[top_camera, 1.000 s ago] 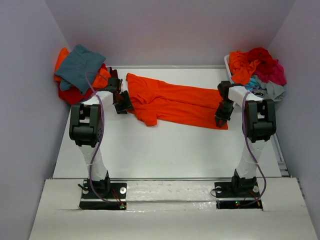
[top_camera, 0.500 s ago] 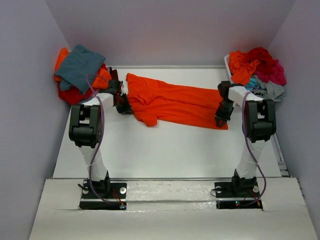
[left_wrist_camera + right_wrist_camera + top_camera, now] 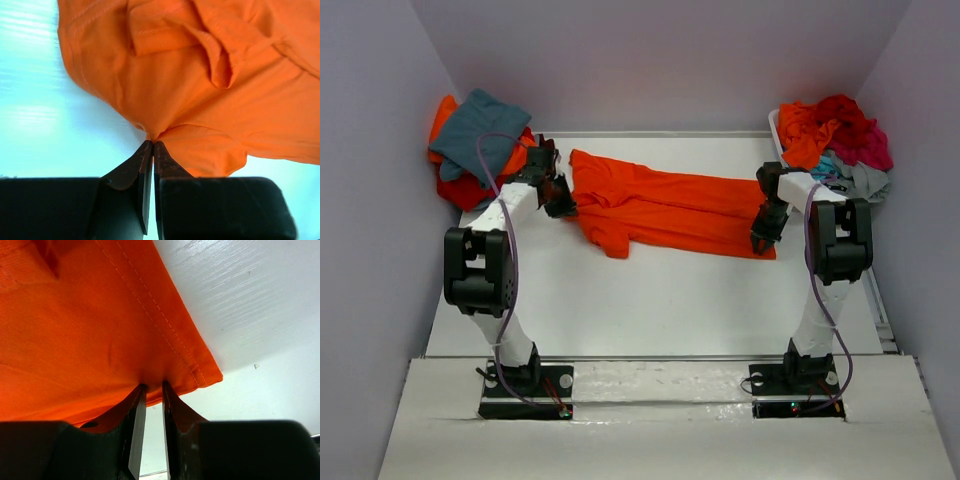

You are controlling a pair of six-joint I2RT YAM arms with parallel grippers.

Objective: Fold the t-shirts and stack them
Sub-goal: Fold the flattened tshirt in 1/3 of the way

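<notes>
A bright orange t-shirt (image 3: 670, 205) lies stretched across the back half of the table, sleeve end to the left and hem to the right. My left gripper (image 3: 563, 206) is shut on the shirt's left edge; in the left wrist view the fingertips (image 3: 152, 142) pinch a gathered fold of orange cloth (image 3: 200, 75). My right gripper (image 3: 759, 242) is partly open at the hem corner at the right; in the right wrist view the stitched hem (image 3: 75, 315) is bunched between its tips (image 3: 152, 386).
A pile of shirts (image 3: 480, 140), teal-grey on top of orange and red, sits at the back left corner. A white bin (image 3: 775, 124) at the back right holds several shirts (image 3: 835, 135) in orange, red, magenta, turquoise and grey. Purple walls enclose the table.
The left gripper has closed on the shirt's left edge. The left arm has risen, lifting that end of the shirt a little. The right arm holds still.
</notes>
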